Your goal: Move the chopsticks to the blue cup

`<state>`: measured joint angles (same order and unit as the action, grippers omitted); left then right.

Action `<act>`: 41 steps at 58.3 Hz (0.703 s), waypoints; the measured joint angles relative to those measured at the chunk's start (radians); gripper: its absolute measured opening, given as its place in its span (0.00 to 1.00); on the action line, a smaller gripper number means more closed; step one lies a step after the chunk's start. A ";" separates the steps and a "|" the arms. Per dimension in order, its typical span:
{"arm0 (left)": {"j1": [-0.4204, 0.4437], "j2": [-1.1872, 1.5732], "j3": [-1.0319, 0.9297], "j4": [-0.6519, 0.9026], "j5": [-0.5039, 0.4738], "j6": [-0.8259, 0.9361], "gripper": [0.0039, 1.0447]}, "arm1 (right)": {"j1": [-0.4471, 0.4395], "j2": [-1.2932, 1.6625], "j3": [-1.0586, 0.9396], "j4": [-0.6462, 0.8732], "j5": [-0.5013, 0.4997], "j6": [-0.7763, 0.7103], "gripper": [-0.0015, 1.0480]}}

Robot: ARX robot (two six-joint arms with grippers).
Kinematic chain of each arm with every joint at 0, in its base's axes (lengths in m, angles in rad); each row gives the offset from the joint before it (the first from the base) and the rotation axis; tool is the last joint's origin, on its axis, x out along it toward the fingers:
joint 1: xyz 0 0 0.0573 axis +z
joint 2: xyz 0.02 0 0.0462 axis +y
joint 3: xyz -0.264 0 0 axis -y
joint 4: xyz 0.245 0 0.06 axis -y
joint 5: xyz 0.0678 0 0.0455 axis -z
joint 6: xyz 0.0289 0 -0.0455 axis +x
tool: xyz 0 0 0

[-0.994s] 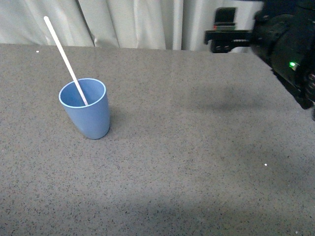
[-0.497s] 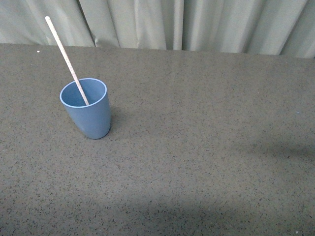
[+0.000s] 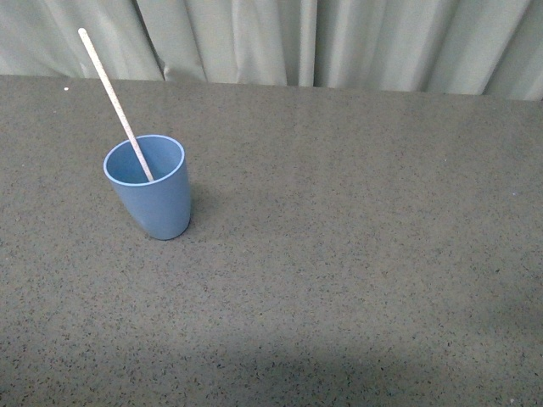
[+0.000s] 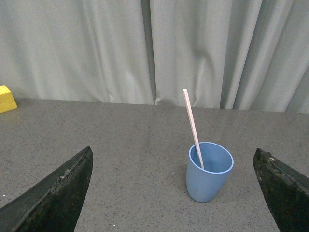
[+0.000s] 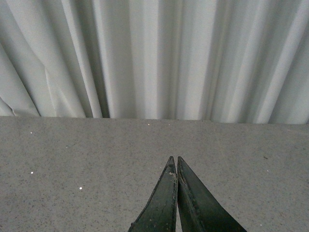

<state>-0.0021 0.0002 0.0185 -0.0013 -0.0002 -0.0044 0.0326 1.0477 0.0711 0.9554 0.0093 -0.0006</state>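
Table [image 3: 356,254]: chopstick [image 3: 114,103] in blue cup [image 3: 154,202]; right gripper [image 5: 174,160] clenched, apparently empty, withdrawn; left gripper [image 4: 173,151] spread.

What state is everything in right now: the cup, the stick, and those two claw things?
blue cup: upright on the table, holding the stick.
chopstick: standing in the cup, tilted.
left gripper: open wide, empty.
right gripper: shut, empty.
yellow block: on the table, partly out of frame.
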 joint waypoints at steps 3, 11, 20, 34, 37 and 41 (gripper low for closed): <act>0.000 0.000 0.000 0.000 0.000 0.000 0.94 | -0.021 -0.053 -0.012 -0.035 -0.003 0.000 0.01; 0.000 0.000 0.000 0.000 0.000 0.000 0.94 | -0.030 -0.158 -0.035 -0.118 -0.007 0.000 0.01; 0.000 0.000 0.000 0.000 0.000 0.000 0.94 | -0.030 -0.278 -0.054 -0.219 -0.008 0.000 0.01; 0.000 0.000 0.000 0.000 0.000 0.000 0.94 | -0.030 -0.433 -0.065 -0.354 -0.008 0.000 0.01; 0.000 0.000 0.000 0.000 0.000 0.000 0.94 | -0.030 -0.467 -0.066 -0.386 -0.008 0.000 0.01; 0.000 0.000 0.000 0.000 0.000 0.000 0.94 | -0.030 -0.511 -0.066 -0.427 -0.008 0.000 0.01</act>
<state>-0.0021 0.0002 0.0185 -0.0013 -0.0006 -0.0044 0.0025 0.5365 0.0048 0.5285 0.0013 -0.0006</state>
